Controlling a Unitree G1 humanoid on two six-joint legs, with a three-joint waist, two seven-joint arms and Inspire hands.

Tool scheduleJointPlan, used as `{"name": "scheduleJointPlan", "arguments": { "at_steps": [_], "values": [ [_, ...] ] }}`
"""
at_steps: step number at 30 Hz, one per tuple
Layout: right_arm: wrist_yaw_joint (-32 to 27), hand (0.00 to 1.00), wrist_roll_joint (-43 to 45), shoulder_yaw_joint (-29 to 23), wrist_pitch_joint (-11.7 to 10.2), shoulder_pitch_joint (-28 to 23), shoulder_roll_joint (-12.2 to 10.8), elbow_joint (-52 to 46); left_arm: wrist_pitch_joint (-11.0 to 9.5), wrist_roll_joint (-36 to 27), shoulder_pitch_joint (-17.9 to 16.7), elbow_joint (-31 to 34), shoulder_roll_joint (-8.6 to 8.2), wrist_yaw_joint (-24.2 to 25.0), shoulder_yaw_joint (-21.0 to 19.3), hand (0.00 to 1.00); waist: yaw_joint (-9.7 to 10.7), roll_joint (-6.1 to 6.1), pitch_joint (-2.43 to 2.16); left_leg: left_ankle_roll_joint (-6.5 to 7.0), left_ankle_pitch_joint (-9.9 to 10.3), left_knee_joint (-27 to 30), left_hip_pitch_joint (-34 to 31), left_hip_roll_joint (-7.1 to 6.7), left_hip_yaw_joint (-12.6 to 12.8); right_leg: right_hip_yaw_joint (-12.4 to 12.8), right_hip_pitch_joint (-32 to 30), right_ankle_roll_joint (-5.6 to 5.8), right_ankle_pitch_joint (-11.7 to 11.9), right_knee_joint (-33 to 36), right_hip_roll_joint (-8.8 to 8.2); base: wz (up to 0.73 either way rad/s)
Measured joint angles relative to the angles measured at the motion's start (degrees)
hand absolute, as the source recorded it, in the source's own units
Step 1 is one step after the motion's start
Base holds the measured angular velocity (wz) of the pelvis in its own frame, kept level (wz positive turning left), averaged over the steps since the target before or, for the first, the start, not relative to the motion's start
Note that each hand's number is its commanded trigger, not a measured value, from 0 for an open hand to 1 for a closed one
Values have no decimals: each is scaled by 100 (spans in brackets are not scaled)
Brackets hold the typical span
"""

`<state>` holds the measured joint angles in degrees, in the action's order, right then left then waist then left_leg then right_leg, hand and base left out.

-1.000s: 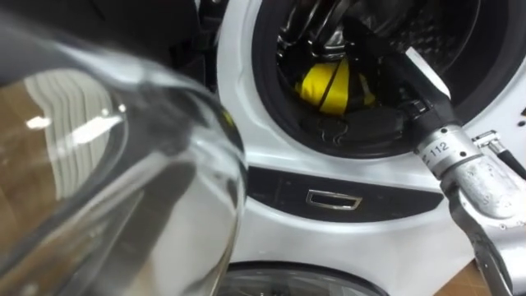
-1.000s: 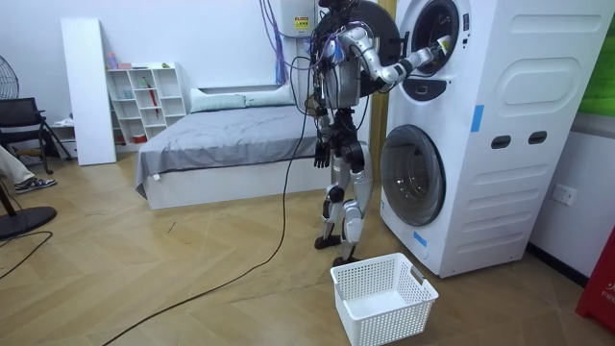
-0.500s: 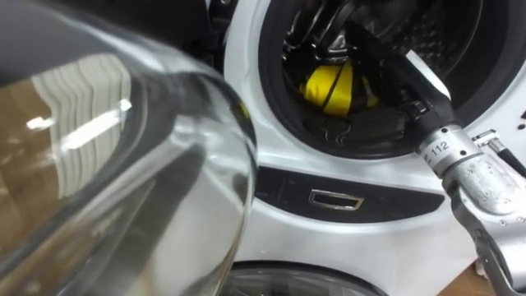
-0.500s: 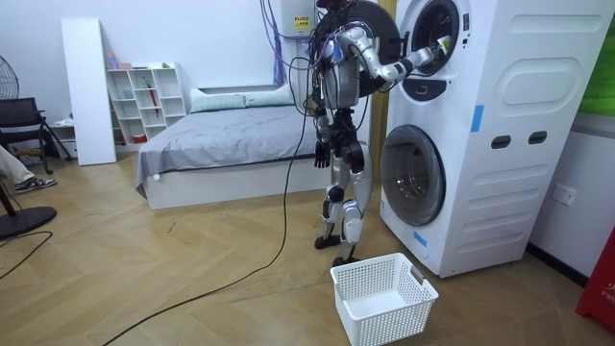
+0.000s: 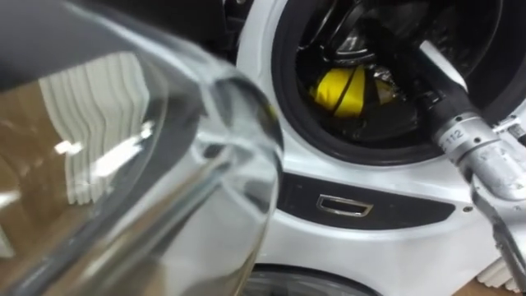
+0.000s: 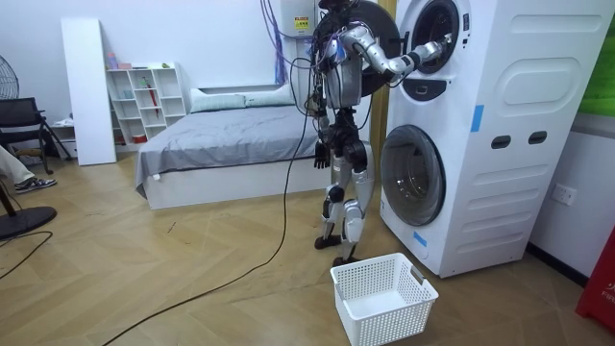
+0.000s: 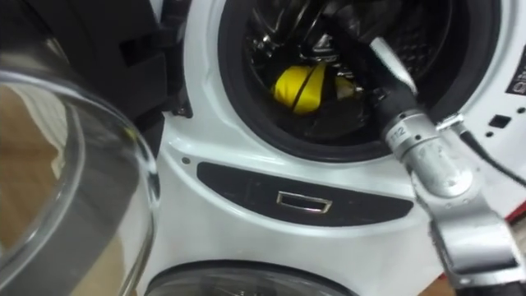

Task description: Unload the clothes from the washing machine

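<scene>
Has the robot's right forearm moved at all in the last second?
Yes. In the room view the right forearm has shifted slightly against the white washing machine's round upper opening.

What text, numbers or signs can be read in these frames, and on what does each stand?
Only one number reads with certainty.
On the wrist cuff of the right arm: 112, in dark characters.
On the washing machine, right edge of the right eye view: dark print, cropped, unreadable.
On the white wall unit, room view: a label, too small.
On the washing machine's side: a blue sticker, too small to show print.
</scene>
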<state>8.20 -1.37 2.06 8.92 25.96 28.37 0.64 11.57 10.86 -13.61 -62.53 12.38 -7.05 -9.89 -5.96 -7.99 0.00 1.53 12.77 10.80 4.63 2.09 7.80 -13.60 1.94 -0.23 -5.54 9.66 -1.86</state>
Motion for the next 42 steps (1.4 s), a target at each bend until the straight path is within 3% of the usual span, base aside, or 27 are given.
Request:
{"name": "scheduleJointPlan", "arguments": {
  "at_steps": [4,9,19,28,35,39,42],
  "values": [
    [-3,0,92,-20,97,0,12,-12,11,0,-71,-1,-21,0,-209,0,27,-6,-51,-1,-1,10,12,9,-17,-67,13,0,0,2,0,3],
    [-4,0,94,-109,146,0,12,-33,23,-2,-83,1,-26,-2,-355,0,26,-1,-50,0,0,-15,10,7,-21,-68,20,0,0,1,-4,1],
    [-4,0,-215,-186,247,0,38,-142,66,1,-131,33,-23,-24,-472,0,35,142,-31,0,0,-48,100,7,-69,-67,109,3,-2,-1,-1,2],
    [120,0,166,-184,321,0,52,-139,87,116,-169,136,-43,-24,-455,0,91,112,-53,3,2,-76,92,-2,-143,-71,124,8,-5,8,-2,3],
    [754,0,1073,-42,379,32,195,-26,244,116,-121,239,-30,-12,-454,0,60,-11,-69,4,2,-89,85,-13,-169,-100,121,32,-22,4,-4,0],
    [1332,0,1079,-39,516,386,221,520,352,154,-32,247,-9,0,-442,0,7,-127,-27,4,2,-80,95,-17,-168,-142,127,31,-22,0,-8,-2],
    [1828,0,1176,-15,630,482,367,625,481,308,98,228,20,48,-442,0,-89,-220,-28,2,1,-68,110,-9,-183,-215,157,31,-22,-1,-7,1]
  ]
}}
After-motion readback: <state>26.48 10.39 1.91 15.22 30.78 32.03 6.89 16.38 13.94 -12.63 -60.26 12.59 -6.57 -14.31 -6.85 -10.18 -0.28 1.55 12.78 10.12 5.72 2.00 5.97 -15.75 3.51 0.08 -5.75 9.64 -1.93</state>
